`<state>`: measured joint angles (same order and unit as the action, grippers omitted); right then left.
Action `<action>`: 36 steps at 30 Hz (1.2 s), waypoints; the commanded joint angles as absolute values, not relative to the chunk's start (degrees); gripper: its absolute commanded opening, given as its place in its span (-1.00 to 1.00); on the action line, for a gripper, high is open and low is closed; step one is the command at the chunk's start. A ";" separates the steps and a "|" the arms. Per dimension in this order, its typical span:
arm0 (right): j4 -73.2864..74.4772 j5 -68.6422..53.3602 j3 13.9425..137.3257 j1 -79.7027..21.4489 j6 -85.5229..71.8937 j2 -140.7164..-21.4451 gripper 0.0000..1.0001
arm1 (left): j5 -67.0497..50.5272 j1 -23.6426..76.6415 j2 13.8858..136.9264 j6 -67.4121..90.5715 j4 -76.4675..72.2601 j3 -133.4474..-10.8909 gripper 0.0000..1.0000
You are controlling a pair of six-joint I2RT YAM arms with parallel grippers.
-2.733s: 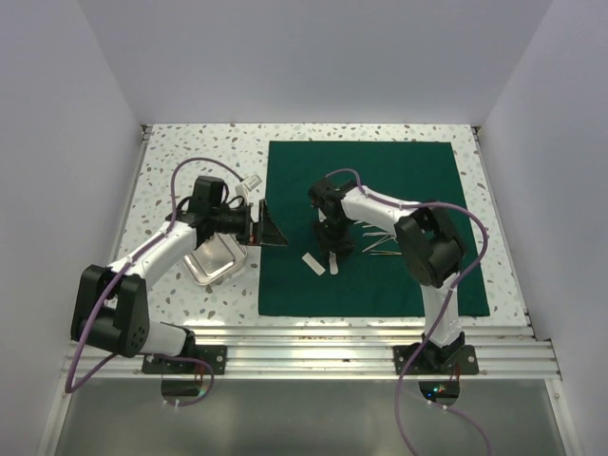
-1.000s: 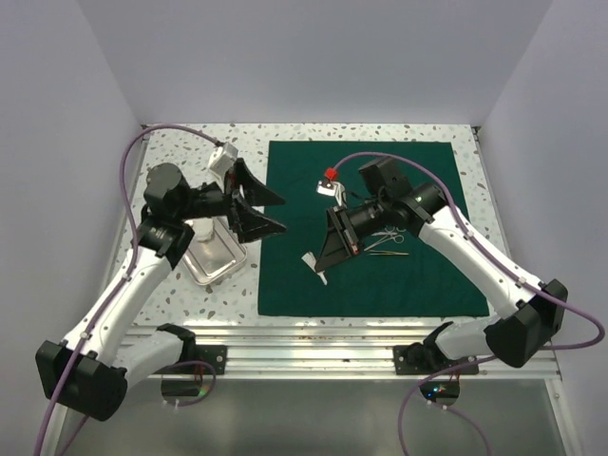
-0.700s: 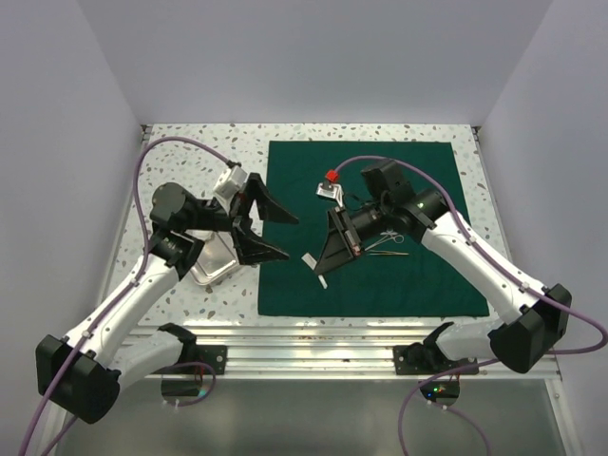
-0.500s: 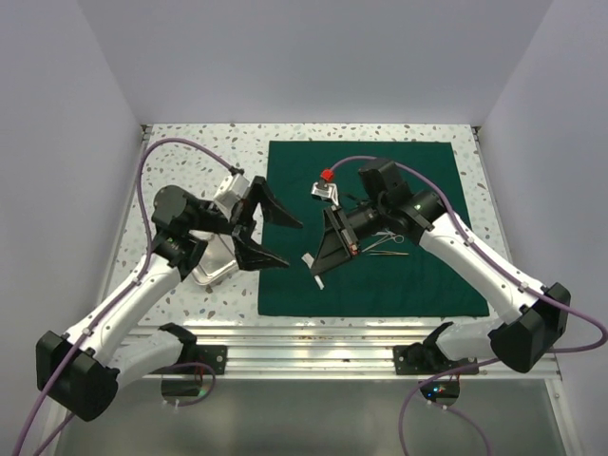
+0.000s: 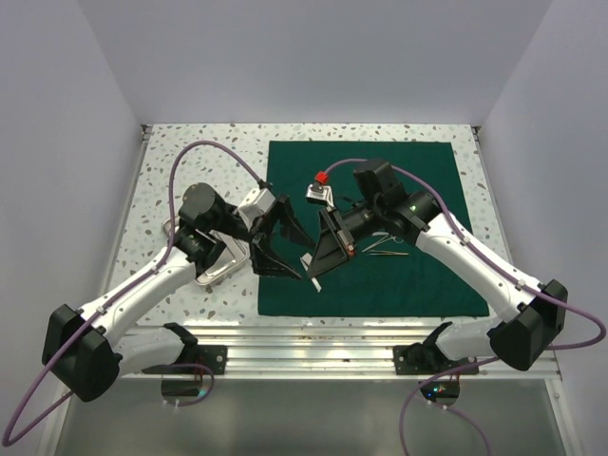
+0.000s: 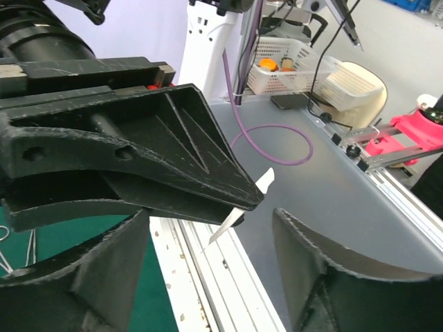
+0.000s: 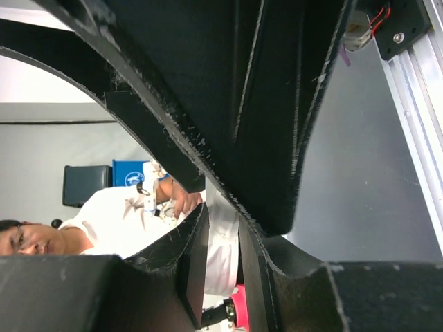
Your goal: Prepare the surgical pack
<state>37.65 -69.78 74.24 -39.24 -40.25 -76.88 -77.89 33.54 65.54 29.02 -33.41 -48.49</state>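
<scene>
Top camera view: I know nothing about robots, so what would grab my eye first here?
Two black claws sit tip to tip above the left edge of the dark green drape. The right gripper pinches a small white gauze pad, and the left gripper gapes open on either side of it. Steel instruments glint on the drape by the right arm.

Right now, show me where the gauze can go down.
Bare drape along the near edge, in front of the instruments, and at its far right corner. Bare table far left, behind the tray. Crowded: the drape's left middle, where the left gripper meets the right gripper holding the gauze.
</scene>
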 commanded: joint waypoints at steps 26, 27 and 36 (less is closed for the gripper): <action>50.94 -59.87 84.19 -32.71 -34.03 -83.23 0.17 | -77.88 27.54 63.38 8.26 -5.62 -48.27 -1.00; 52.80 -57.68 86.11 -31.30 -33.14 -84.10 0.19 | -74.04 25.51 62.59 9.65 -4.75 -45.82 -1.00; 63.90 -30.59 90.18 -25.75 -25.31 -92.10 0.26 | -27.73 8.53 61.18 11.64 25.04 -46.58 -1.00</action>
